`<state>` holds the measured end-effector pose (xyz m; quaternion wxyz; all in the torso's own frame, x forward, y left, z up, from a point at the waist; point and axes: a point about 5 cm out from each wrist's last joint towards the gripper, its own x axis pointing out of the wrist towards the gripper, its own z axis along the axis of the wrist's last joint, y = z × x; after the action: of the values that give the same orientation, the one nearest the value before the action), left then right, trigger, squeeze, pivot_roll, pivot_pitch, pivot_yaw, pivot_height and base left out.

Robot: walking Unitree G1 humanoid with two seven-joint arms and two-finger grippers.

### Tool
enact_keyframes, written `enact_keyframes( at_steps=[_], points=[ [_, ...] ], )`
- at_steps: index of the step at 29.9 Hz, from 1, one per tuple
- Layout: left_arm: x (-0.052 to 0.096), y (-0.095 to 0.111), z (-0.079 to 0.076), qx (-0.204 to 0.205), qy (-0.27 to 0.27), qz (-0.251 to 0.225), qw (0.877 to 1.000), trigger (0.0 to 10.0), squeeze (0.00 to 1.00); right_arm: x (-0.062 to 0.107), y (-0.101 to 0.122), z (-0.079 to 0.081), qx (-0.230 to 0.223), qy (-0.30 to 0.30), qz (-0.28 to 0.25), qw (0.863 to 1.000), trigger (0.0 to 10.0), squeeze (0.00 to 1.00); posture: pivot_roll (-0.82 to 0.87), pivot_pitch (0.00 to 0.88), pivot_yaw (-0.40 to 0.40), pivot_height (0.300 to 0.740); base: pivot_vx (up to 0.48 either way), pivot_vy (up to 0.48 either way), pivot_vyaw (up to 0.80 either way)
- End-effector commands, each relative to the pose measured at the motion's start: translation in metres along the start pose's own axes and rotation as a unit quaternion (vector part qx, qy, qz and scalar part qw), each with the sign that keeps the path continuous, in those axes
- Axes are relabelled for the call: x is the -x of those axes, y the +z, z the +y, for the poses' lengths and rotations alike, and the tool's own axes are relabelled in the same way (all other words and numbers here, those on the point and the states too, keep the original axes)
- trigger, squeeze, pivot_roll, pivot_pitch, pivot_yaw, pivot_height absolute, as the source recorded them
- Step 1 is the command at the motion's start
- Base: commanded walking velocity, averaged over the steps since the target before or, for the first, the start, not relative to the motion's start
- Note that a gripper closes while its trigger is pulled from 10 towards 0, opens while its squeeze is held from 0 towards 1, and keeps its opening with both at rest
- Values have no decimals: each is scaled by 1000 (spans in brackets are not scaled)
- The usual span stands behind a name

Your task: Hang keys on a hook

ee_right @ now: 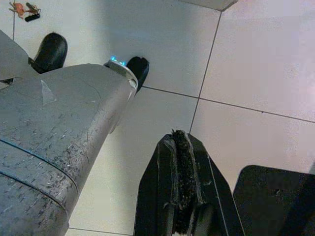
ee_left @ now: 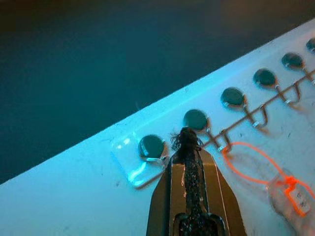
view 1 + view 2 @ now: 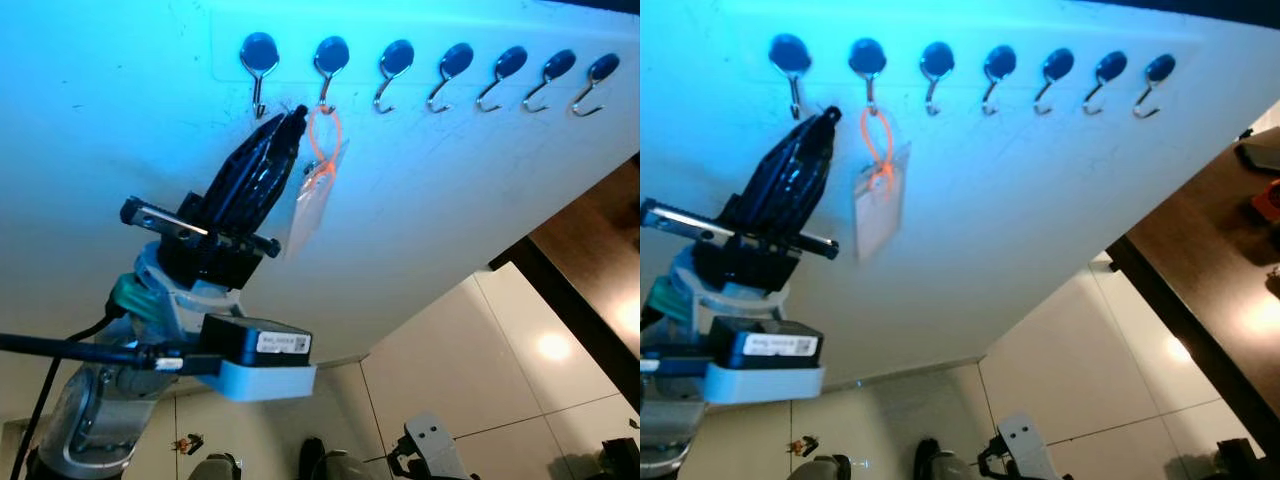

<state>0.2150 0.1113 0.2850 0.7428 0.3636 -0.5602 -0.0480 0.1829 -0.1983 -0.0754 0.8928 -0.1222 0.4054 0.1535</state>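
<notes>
You see a white wall with a row of seven hooks. An orange loop with a clear tag hangs on the second hook.

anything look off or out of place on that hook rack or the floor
Nothing wrong on the rack: the orange loop with its clear tag hangs from the second hook. One oddity: a small orange and black item lies on the floor tiles.

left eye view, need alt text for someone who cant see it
The robot's left gripper, black fingers closed together, is raised against a white wall just beside an orange loop with a clear tag hanging from the second hook in a row of seven dark-capped hooks. The first hook, above and to the left of the fingertips, is bare. Pale tiled floor lies below.
</notes>
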Motion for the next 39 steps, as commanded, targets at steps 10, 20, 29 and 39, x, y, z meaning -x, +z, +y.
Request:
enact_keyframes(
  at_steps=[10,20,29,39],
  points=[
    [8,2,11,-13,7,22,1000,10000,0,6,-16,-2,4,1,31,999,10000,0,69,201,-125,740,0,0,0],
    [9,0,12,-4,10,32,999,10000,0,4,-12,-3,3,0,25,1000,10000,0,67,199,-123,740,0,0,0],
    [-3,4,13,-4,2,10,1000,10000,0,6,-17,-2,1,0,32,999,10000,0,66,205,-119,740,0,0,0],
    [-2,7,16,-17,-19,-10,1000,10000,0,6,-18,0,-1,1,33,999,10000,0,69,208,-116,740,0,0,0]
  ],
)
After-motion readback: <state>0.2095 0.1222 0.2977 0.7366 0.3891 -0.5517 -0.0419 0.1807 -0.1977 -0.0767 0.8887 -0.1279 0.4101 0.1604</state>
